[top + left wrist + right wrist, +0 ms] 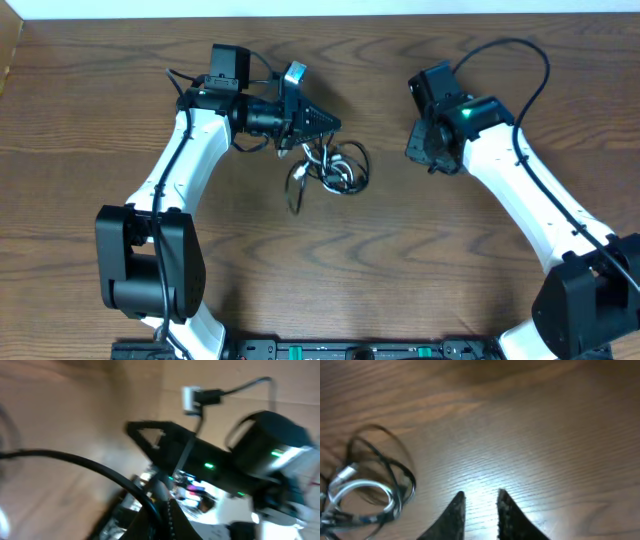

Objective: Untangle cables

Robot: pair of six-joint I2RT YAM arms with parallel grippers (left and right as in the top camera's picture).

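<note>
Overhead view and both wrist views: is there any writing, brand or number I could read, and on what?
No text is readable in any view.
Black strip with green marks at the overhead view's bottom edge: too small to read.
Coloured patches in the left wrist view: too blurred to read.

Cables [330, 168] hang bunched above the worktop [400, 270], near the middle. Just behind them is the left gripper [333, 124], one cable running up into its jaws. The right gripper [480, 495] sits well apart, to their right.
</note>
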